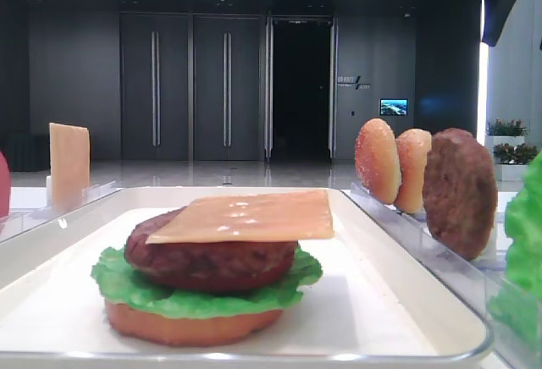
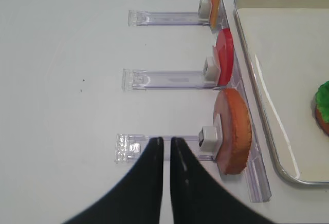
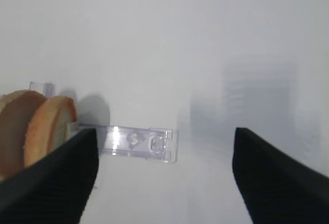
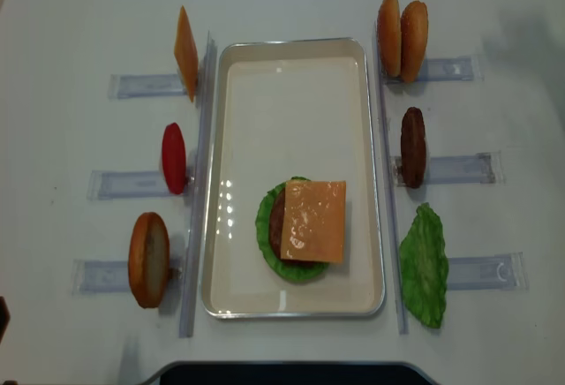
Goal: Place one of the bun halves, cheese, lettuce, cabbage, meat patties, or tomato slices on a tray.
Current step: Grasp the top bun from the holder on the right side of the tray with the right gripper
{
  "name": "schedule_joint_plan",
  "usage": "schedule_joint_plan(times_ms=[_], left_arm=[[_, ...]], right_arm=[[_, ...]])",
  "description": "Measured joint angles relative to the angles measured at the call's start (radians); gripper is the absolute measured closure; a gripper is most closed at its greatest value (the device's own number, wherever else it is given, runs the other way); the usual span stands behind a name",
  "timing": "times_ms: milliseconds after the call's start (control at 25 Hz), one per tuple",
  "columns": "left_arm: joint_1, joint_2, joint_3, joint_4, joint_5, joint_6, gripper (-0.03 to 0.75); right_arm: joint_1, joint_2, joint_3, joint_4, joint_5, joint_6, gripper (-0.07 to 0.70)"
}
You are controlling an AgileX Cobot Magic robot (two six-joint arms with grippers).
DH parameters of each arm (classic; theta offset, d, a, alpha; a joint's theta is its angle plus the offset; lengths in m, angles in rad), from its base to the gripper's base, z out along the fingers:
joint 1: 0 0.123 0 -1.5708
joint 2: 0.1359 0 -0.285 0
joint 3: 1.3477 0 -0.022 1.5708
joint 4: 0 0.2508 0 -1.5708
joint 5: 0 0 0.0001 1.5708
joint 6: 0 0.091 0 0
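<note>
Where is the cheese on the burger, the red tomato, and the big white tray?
cheese [image 4: 313,221]: overhead exterior view, middle of the square slice topping the stack.
tomato slice [image 4: 174,157]: overhead exterior view, middle of its red edge, standing left of the tray.
tray [image 4: 291,102]: overhead exterior view, bare white floor above the burger.

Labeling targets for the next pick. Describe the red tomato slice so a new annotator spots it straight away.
Start at the white tray in the table's middle, then look along its left side, where three items stand on edge in clear racks. The tomato slice is the middle one, between the cheese and the bun: the only red piece, and the smallest.
</note>
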Motion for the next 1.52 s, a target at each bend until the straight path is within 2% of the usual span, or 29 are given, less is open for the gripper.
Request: schedule_joint_plan(times_ms=[160, 400, 1120, 1520], left_arm=[[0.000, 0.000, 0.000, 0.000, 0.000, 0.000, 0.711], [0.000, 0.000, 0.000, 0.000, 0.000, 0.000, 0.715], [0.000, 0.000, 0.000, 0.000, 0.000, 0.000, 0.715], [0.000, 0.000, 0.000, 0.000, 0.000, 0.000, 0.716]], right_arm=[[0.000, 0.027, -0.032, -0.013, 0.001, 0.016, 0.090], [0.020, 0.028, -0.035, -0.020, 0.002, 0.112, 0.090], [0.353, 0.030, -0.047, -0.020, 0.002, 0.299, 0.090], [0.391, 0.105, -0.053, -0.020, 0.002, 0.337, 0.090]])
